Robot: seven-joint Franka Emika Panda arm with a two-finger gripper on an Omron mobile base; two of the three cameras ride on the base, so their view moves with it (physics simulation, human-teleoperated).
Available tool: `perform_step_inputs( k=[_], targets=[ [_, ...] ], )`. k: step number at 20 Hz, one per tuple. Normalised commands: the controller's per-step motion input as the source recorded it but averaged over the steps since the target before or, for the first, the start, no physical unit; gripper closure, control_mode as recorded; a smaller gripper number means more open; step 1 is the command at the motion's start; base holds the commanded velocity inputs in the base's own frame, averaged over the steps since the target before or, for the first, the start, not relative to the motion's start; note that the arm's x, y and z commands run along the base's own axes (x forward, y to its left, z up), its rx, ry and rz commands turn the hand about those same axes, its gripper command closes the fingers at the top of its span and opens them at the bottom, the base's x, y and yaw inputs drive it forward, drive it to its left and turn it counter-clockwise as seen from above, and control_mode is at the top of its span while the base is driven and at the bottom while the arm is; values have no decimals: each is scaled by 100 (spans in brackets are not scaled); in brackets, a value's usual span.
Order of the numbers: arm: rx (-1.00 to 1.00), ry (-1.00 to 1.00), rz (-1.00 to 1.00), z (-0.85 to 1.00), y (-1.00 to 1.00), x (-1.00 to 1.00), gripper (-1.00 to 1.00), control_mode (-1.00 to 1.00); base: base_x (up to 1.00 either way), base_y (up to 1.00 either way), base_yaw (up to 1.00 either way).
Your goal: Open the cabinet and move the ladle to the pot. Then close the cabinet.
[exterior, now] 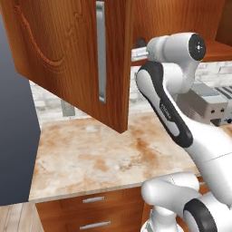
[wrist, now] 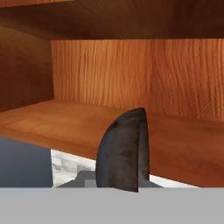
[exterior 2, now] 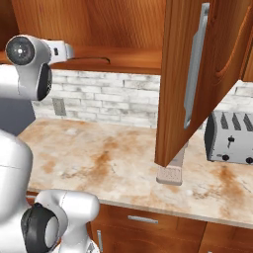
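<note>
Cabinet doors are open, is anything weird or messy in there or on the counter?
Nothing looks spilled or broken. Both cabinet doors hang open over the counter, which fits the job. The toaster stands straight by the wall. The tool's fingers hold the dark ladle at the shelf's front edge.

Two base cameras look forward and down from behind the arm (exterior: 172,108), left and right, sharing the marble worktop (exterior: 104,154), brick backsplash (exterior 2: 108,99) and open cabinet (exterior 2: 123,29), while the hand camera peers close along the claw (wrist: 122,153) into the cabinet's shelf (wrist: 65,118).
</note>
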Motion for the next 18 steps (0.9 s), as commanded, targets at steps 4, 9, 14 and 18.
perform_step_inputs(
  k=[4,9,14,18],
  targets=[
    [0,1,-6,42,-52,-100,100,-100,0,0,0],
    [0,6,-10,14,-47,-100,100,-100,0,0,0],
    [0,10,-9,-7,-37,-77,100,-100,0,0,0],
    [0,12,-5,-25,-19,-41,100,-100,0,0,0]
  ],
)
